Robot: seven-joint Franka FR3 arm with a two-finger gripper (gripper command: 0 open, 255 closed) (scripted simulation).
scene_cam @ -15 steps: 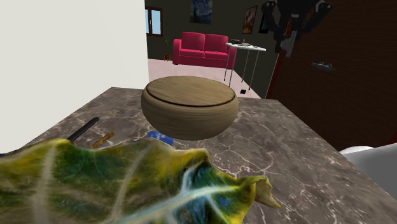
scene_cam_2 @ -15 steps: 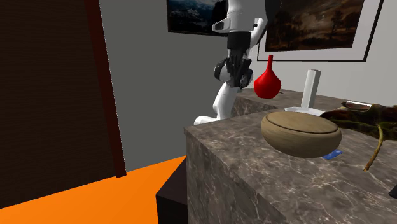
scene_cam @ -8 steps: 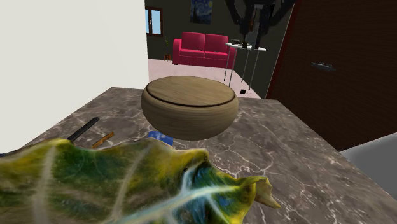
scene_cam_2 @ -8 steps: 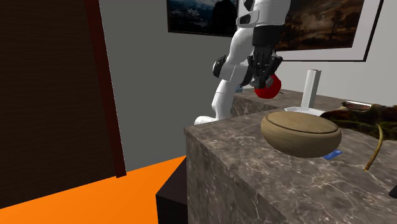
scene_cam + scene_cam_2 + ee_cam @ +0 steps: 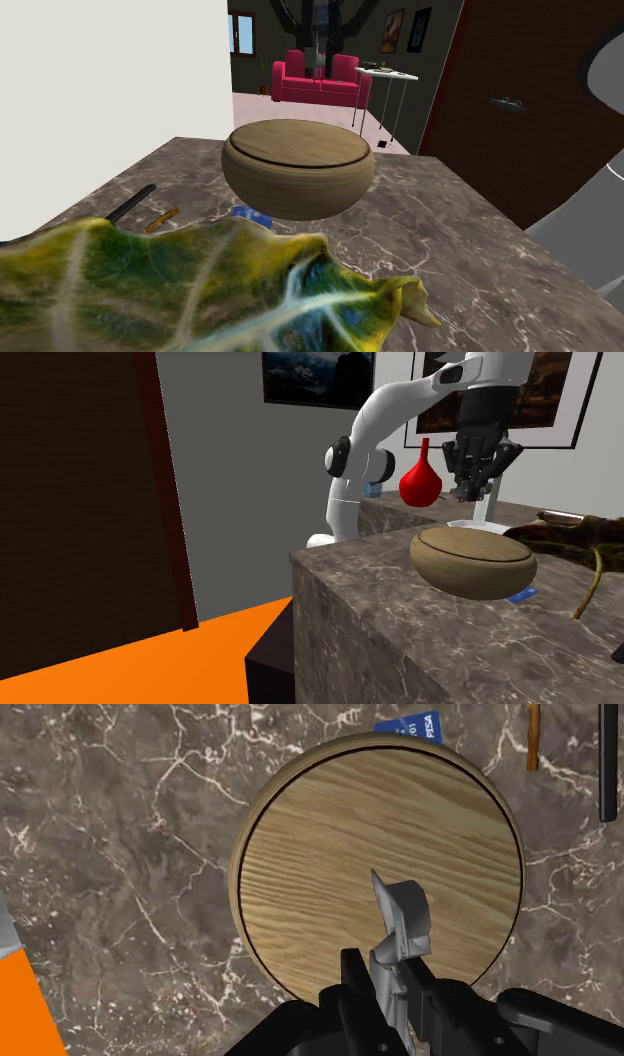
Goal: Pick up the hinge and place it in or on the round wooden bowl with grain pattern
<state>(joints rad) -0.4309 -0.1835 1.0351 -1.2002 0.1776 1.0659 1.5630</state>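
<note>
Grey hinge (image 5: 404,911) clamped betw. claw (image 5: 386,970) fingers, held above wooden bowl (image 5: 320,854) on marble top (image 5: 120,854).

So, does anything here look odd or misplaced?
A big yellow-green leaf sprawls on the marble table. The wooden bowl has a flat top, no hollow. A blue card pokes from under it. The gripper holds the hinge above.

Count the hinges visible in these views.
1: a grey hinge clasped in the gripper, above the wooden bowl. Another could lie hidden under the large leaf.
</note>
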